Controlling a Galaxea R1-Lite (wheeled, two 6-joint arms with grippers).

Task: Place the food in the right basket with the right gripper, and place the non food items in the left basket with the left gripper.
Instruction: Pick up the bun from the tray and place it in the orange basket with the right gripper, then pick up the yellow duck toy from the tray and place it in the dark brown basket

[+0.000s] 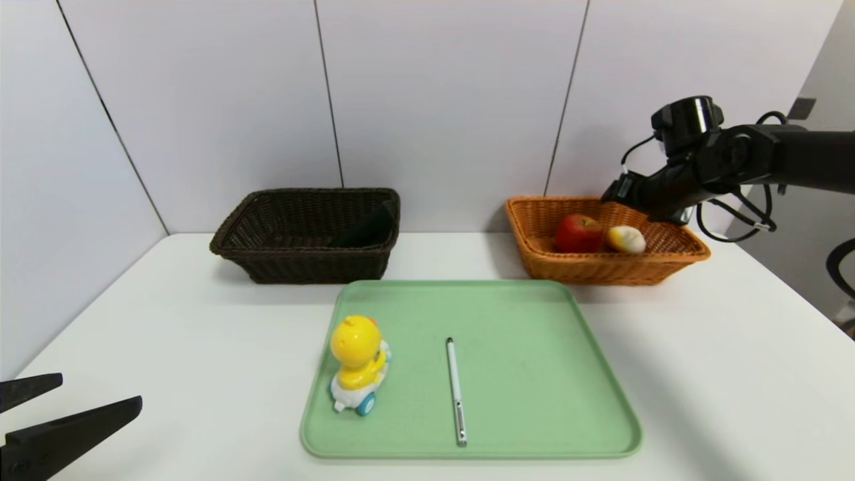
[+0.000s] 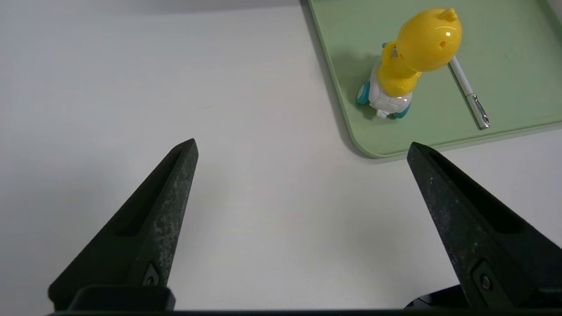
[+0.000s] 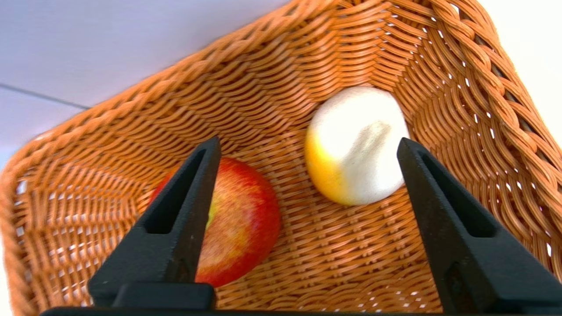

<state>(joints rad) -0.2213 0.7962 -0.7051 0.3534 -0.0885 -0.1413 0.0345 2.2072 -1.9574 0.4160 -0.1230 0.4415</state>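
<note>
The red apple and the white piece with an orange-yellow end lie side by side inside the orange-tan right basket. My right gripper hangs just above them, open and holding nothing. On the green tray the yellow duck toy stands upright, and the white pen lies beside it. A black pouch leans inside the dark brown left basket. My left gripper is open over bare table, left of the tray.
Both baskets stand at the back of the white table against the wall, with a gap between them. The tray sits in front of that gap. Bare tabletop lies on both sides of the tray.
</note>
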